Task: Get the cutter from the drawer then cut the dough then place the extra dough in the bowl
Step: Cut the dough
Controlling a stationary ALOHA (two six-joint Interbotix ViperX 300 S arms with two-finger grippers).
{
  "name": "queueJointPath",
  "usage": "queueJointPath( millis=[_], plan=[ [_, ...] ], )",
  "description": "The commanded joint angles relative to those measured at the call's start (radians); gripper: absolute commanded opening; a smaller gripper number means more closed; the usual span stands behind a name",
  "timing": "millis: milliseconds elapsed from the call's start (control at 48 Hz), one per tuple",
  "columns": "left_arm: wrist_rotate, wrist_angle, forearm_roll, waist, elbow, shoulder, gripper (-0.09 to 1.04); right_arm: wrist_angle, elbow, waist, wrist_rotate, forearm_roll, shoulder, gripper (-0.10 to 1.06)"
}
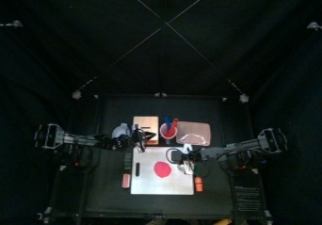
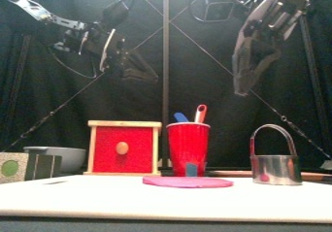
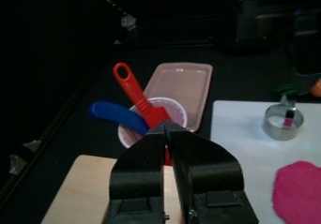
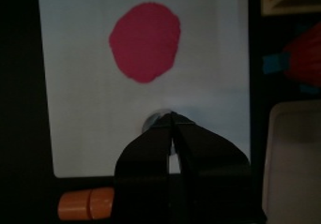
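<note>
Dough (image 2: 188, 182) lies flat nearest me on the white board (image 4: 75, 97); the cutter (image 2: 275, 158) stands upright just beside it, handle up. Right claw (image 4: 172, 125) hangs above the cutter, jaws pressed together, empty. I'd open it, drop straight down, pinch the wire handle, then centre it over the dough before pressing. Left claw (image 3: 167, 139), closed and empty too, hangs over the wooden box (image 2: 124, 149) further back. Front view shows the handle and the bowl (image 2: 58, 158). Right wrist view mostly hides the cutter behind its jaws. Left wrist view shows the pink tray (image 3: 182, 78) behind the red cup (image 2: 188, 147), which the front view misses.
</note>
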Motion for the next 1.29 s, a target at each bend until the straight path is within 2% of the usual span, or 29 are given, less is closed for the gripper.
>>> queueJointPath(
  millis=[21,104,208,396,646,792,938,1021,1292],
  plan=[
    [-0.041,-0.060,-0.009,-0.048,-0.006,0.017,0.43,-0.002,0.000,0.003,-0.002,0.040,-0.032,0.66],
    [-0.097,-0.101,0.000,-0.071,0.003,0.034,0.43,-0.003,0.006,0.003,-0.002,0.054,-0.026,0.76],
    [-0.172,-0.156,0.044,-0.094,0.012,0.058,0.43,-0.005,0.014,0.006,-0.002,0.063,-0.014,0.81],
    [-0.272,-0.218,0.114,-0.104,0.020,0.103,0.43,-0.005,0.018,0.002,-0.003,0.057,0.029,0.81],
    [-0.281,-0.224,0.123,-0.100,0.021,0.117,0.43,-0.002,0.025,-0.006,-0.009,0.041,0.103,0.81],
    [-0.284,-0.224,0.120,-0.100,0.031,0.115,0.43,-0.003,0.012,-0.006,-0.005,0.021,0.127,0.75],
    [-0.284,-0.224,0.097,-0.101,0.061,0.100,0.43,0.000,-0.017,-0.002,-0.005,0.025,0.132,0.54],
    [-0.284,-0.225,0.084,-0.103,0.094,0.083,0.43,0.003,-0.044,0.003,-0.003,0.026,0.132,0.46],
    [-0.284,-0.224,0.083,-0.100,0.193,0.015,0.43,0.015,-0.215,0.015,-0.005,0.021,0.216,0.46]
  ],
)
